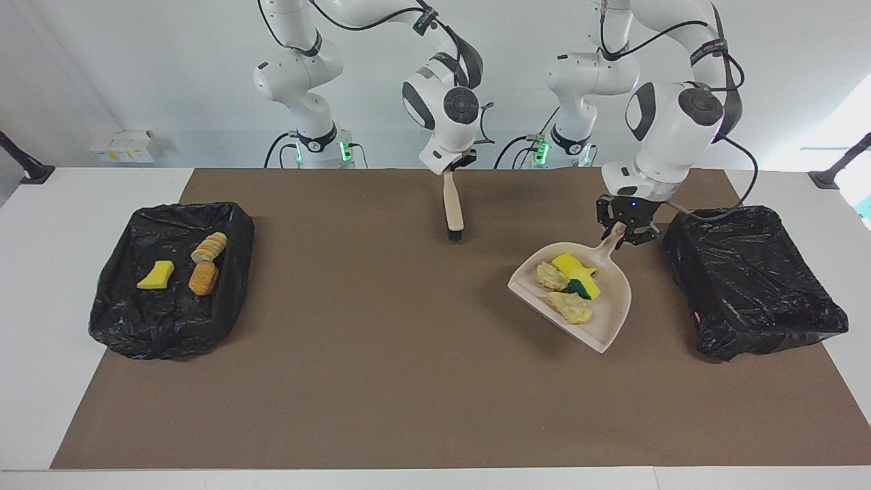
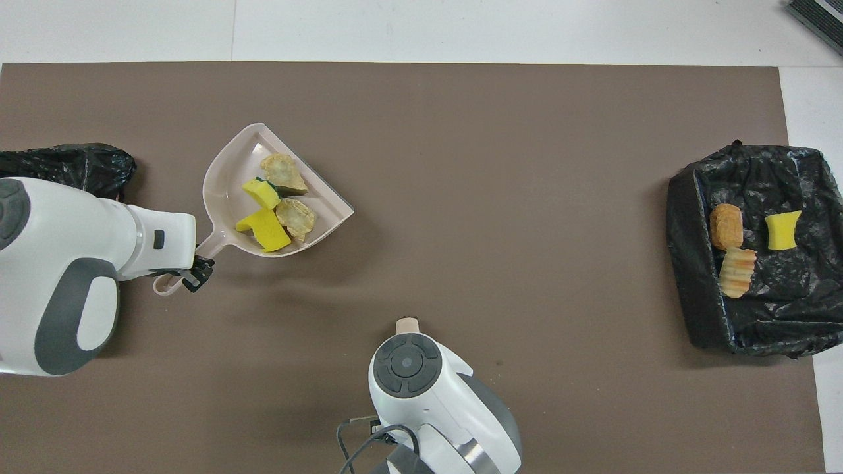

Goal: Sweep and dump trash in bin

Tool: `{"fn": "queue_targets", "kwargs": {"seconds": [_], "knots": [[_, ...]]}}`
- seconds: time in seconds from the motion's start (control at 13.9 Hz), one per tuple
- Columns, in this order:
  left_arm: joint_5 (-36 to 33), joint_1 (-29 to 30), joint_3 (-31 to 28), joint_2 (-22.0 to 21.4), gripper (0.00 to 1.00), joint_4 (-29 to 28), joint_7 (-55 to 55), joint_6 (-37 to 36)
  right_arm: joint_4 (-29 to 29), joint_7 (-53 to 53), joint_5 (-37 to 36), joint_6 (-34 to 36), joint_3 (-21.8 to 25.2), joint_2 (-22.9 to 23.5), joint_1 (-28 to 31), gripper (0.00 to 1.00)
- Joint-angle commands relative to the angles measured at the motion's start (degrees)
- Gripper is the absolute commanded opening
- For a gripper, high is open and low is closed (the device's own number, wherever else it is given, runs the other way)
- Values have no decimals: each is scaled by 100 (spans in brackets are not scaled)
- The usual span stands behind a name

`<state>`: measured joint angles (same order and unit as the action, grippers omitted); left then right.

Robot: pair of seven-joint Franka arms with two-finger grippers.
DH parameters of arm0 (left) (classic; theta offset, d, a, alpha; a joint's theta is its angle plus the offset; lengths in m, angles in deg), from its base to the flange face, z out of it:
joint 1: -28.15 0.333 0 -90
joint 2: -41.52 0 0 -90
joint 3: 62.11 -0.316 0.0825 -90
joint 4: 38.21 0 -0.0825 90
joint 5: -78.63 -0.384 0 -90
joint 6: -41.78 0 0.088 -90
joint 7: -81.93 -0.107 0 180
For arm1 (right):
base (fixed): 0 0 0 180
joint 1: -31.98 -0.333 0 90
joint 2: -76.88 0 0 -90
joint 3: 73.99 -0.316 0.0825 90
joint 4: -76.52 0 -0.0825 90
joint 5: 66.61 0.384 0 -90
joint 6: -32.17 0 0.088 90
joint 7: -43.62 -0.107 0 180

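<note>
Four scraps [image 1: 568,289] in dustpan [image 1: 612,320]

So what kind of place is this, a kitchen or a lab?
Most likely a robotics lab: two white arms mounted at a table with a brown mat, bag-lined bins at each end, and staged trash in a dustpan.

There were two black-lined bins, one [image 1: 755,286] at the left arm's end of the mat and one [image 1: 170,327] at the right arm's end. One beige dustpan [image 1: 612,320] and one beige-handled brush [image 1: 452,204] were present. Seven scraps of trash [image 1: 570,286] showed in all: four on the dustpan, two yellow sponge pieces and two tan crusty chunks, and three in the bin at the right arm's end, one yellow sponge piece and two bread-like chunks.
</note>
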<state>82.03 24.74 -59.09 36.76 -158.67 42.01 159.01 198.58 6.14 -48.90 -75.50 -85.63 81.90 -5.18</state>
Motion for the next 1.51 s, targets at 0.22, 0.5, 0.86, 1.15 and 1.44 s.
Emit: {"fn": "queue_targets", "kwargs": {"seconds": [0.22,0.5,0.86,1.15,1.44], "knots": [[83,1121,32,19,0,839,-497,-971,318,-189,154,-604,-32,-71,50,0],[109,2167,32,431,0,1848,-1719,-2078,109,-163,93,-290,-14,-19,59,100],[-31,3450,23,748,0,2544,-3273,-2555,-717,-137,22,694,21,8,348,100],[-1402,3671,-11,1617,0,3756,-4381,-2731,-1429,247,-189,1309,3,8,945,100],[-2384,3611,102,1671,0,3802,-4428,-2556,-2071,1268,-530,1793,12,17,1543,100]]}}
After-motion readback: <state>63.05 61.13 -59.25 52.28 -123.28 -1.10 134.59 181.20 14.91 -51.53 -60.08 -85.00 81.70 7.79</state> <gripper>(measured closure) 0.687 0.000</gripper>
